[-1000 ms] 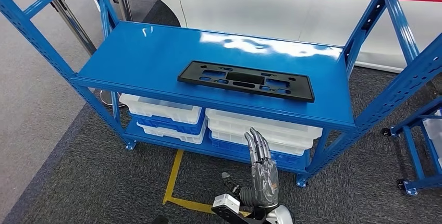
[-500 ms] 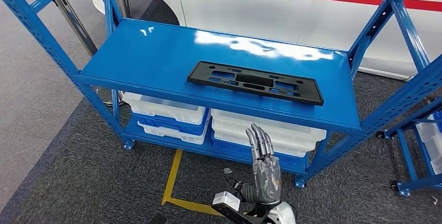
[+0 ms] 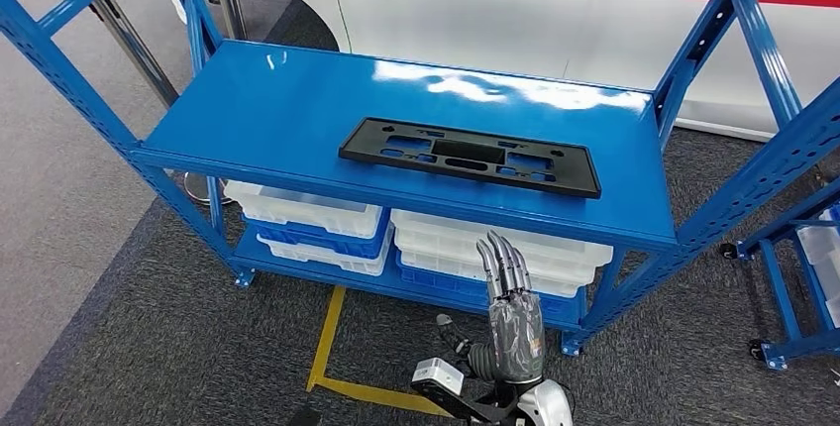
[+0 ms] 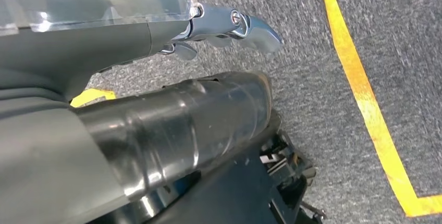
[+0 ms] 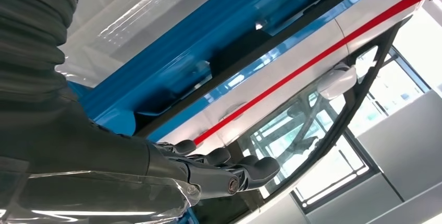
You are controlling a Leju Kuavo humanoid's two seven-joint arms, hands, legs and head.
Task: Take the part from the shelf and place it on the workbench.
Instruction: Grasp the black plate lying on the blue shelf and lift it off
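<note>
Rising from the lower edge of the head view, the right hand (image 3: 515,322) points upward, its fingers (image 3: 503,266) straight, held close together and empty, in front of the white bins (image 3: 495,243) on the lower tier. The black part (image 3: 469,156) lies flat on the top board of the blue shelf (image 3: 258,109), well above the hand. The left hand (image 4: 229,26) hangs over grey carpet (image 4: 312,41), fingers loosely extended, holding nothing.

A long, flat black plastic part (image 3: 470,156) with several cut-out openings lies on the blue shelf (image 3: 258,109). It rests flat on the top board, toward the front edge.
</note>
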